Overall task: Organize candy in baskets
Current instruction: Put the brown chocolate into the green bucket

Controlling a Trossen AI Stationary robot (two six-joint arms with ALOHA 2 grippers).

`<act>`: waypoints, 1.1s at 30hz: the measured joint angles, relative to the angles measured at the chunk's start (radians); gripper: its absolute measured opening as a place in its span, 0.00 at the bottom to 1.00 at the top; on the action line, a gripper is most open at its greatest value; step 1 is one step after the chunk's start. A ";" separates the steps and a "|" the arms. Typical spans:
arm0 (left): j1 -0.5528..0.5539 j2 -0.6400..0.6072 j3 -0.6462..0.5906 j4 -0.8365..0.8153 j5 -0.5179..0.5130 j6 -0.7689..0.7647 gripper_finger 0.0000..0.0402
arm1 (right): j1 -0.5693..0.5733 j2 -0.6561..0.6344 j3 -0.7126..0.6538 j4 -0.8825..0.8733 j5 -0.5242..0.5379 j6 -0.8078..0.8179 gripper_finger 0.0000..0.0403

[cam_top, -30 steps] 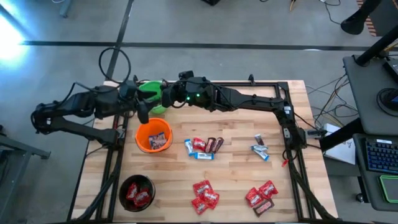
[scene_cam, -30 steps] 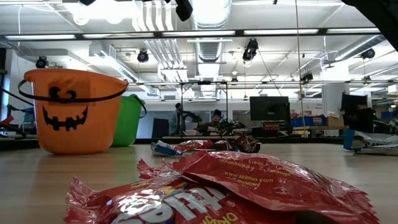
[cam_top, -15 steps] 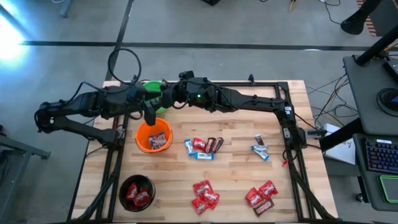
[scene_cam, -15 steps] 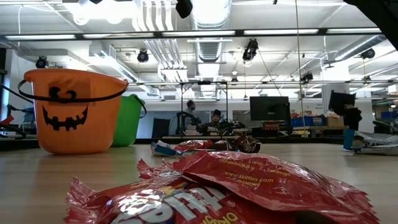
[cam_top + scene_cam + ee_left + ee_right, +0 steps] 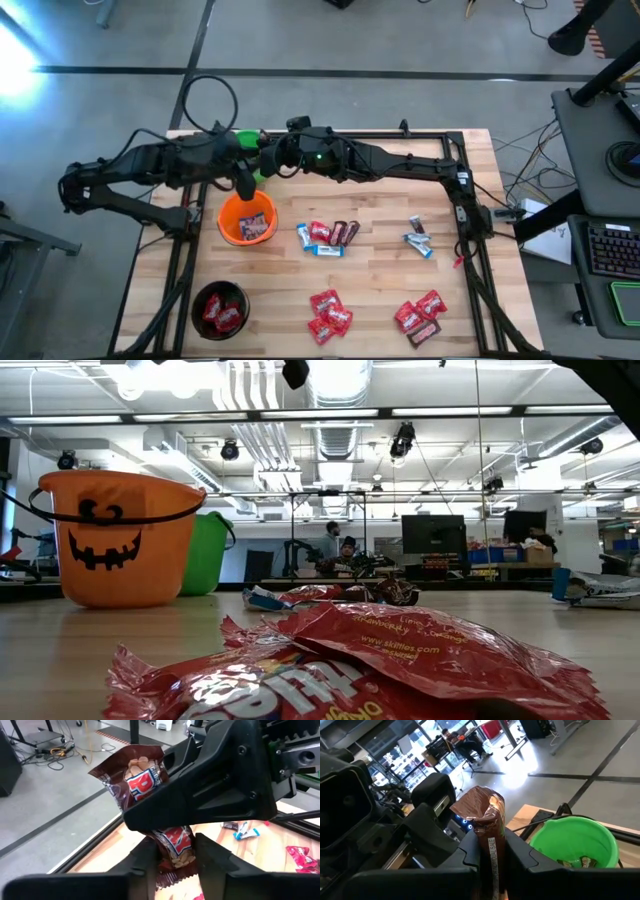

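Candy (image 5: 145,780) in a brown wrapper sits pinched by both my left gripper (image 5: 172,851) and right gripper (image 5: 491,851); one should let go only once the other holds firm.

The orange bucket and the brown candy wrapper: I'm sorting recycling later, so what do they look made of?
The orange bucket looks like molded plastic, smooth and slightly matte, with a printed black face and a thin black handle. The brown candy wrapper looks like glossy plastic film: it crinkles and catches light, and its end has a crimped seal. Its inner lining cannot be told.
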 joint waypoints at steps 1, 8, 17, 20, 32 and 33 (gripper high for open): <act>0.002 -0.001 0.000 -0.001 0.000 0.005 0.17 | 0.000 0.000 0.000 0.001 -0.001 -0.001 0.08; 0.003 -0.022 -0.001 -0.007 0.005 0.011 0.07 | 0.002 0.000 0.000 0.009 -0.009 -0.004 0.08; 0.004 -0.030 -0.001 -0.018 0.005 0.011 0.00 | 0.002 0.000 0.000 0.008 -0.011 -0.005 0.08; 0.004 -0.030 -0.002 -0.020 0.011 0.009 0.00 | 0.002 0.000 0.000 0.006 -0.010 -0.005 0.08; 0.008 -0.029 -0.003 -0.023 0.023 -0.009 0.06 | 0.002 0.000 0.000 0.004 -0.006 -0.005 0.08; 0.008 -0.029 -0.003 -0.023 0.022 -0.009 0.09 | 0.002 0.000 0.000 0.005 -0.004 -0.005 0.08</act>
